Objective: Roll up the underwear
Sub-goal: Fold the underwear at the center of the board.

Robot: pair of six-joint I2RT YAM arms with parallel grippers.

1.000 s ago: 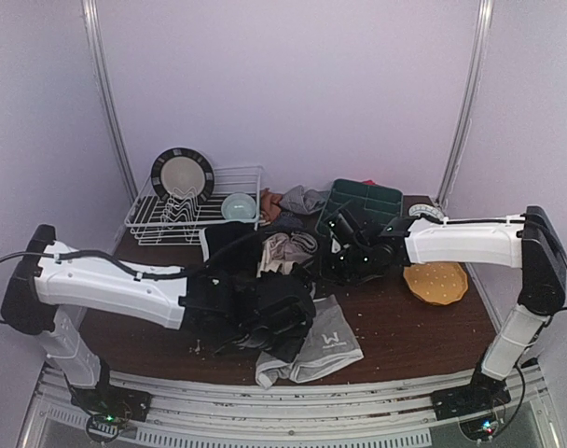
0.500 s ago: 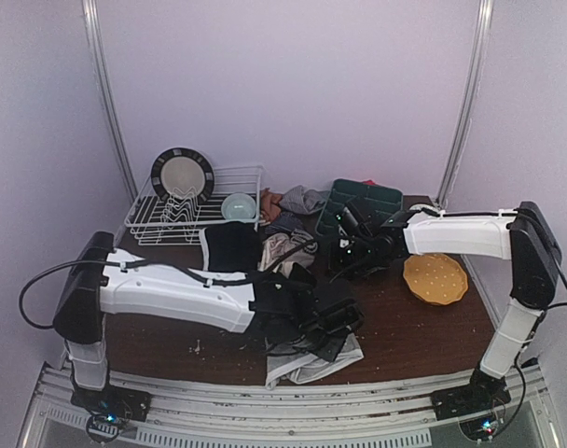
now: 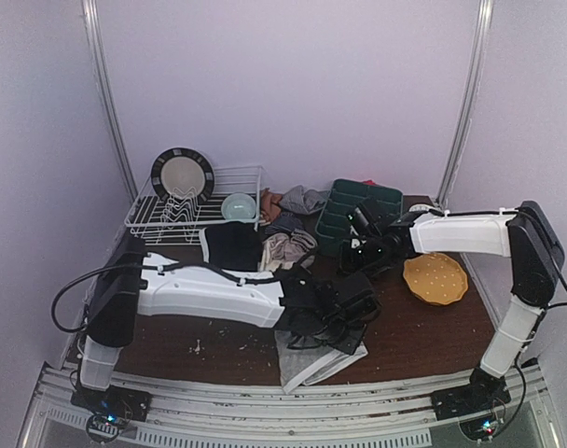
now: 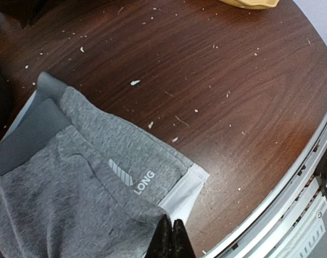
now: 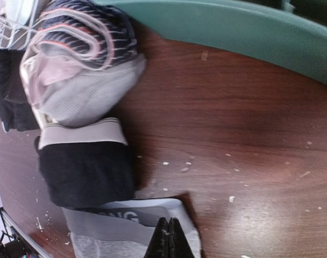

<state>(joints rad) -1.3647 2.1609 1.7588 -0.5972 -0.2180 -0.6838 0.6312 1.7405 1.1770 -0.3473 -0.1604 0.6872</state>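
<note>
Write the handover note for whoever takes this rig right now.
Left claw: shut, tips at the grey pair's near edge; grip on cloth unclear.
Right claw: shut, empty, near the green tray.
Grey pair lies unrolled by the table's front edge; black pair, navy striped pair and beige-pink pair heaped behind it.
Done: none looks rolled. Left: roll all four.

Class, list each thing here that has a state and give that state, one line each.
grey underwear: folded, lying flat, not rolled.
left gripper: shut, tips at the grey underwear's edge.
right gripper: shut, nothing seen in it.
black underwear: lying flat, not rolled.
striped underwear: bunched up, not rolled.
plate: standing upright in the dish rack.
</note>
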